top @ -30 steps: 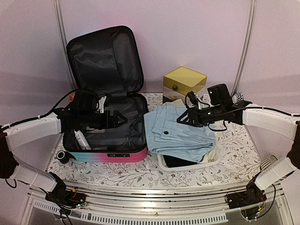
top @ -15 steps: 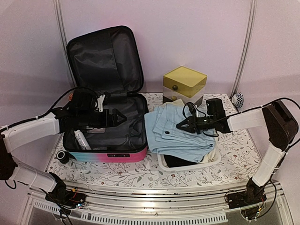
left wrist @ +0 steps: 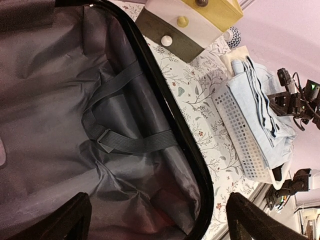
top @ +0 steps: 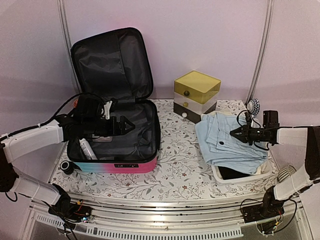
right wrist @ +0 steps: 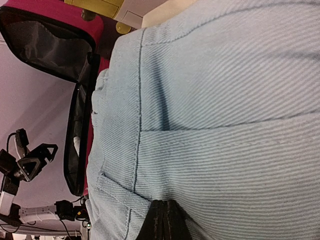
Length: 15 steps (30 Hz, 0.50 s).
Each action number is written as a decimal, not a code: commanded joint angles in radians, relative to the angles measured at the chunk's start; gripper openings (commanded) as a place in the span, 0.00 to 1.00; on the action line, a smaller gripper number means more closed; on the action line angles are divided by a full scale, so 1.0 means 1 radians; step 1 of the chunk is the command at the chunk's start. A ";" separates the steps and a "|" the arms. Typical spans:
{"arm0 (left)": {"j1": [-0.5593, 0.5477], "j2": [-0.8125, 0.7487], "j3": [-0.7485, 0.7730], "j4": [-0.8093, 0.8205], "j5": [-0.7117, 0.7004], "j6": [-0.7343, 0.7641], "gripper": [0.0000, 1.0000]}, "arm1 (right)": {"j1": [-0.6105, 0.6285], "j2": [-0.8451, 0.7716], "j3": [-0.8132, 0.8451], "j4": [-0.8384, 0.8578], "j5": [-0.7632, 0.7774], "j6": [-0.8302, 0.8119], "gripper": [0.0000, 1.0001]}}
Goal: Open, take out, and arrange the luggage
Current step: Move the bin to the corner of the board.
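The white mesh basket [top: 242,175] is mostly buried under a folded pale blue garment [top: 227,147], and something dark beneath the cloth cannot be made out. The luggage [top: 131,166] lies open at the left of the surface [top: 182,167], its lid upright against the far wall. The left arm hides part of its lining, but a white item inside is in view. The left gripper [top: 126,125] hangs over the open shell, jaws wide apart. The right gripper [top: 235,133] has its jaws together, tips against the garment; whether cloth is pinched cannot be told. A second ago those jaws stood partly open, and basket and garment sat just beside the luggage — both are now well to the right, near the yellow-topped drawer box [top: 197,94].
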 commanded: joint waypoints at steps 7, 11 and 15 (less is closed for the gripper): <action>-0.012 -0.012 0.049 -0.021 -0.023 0.024 0.96 | 0.150 -0.111 0.249 -0.462 0.249 -0.182 0.09; -0.011 -0.034 0.045 -0.029 -0.033 0.026 0.96 | 0.393 -0.149 0.402 -0.585 0.539 -0.138 0.10; -0.012 -0.045 0.039 -0.030 -0.037 0.027 0.96 | 0.610 -0.119 0.458 -0.636 0.676 -0.067 0.04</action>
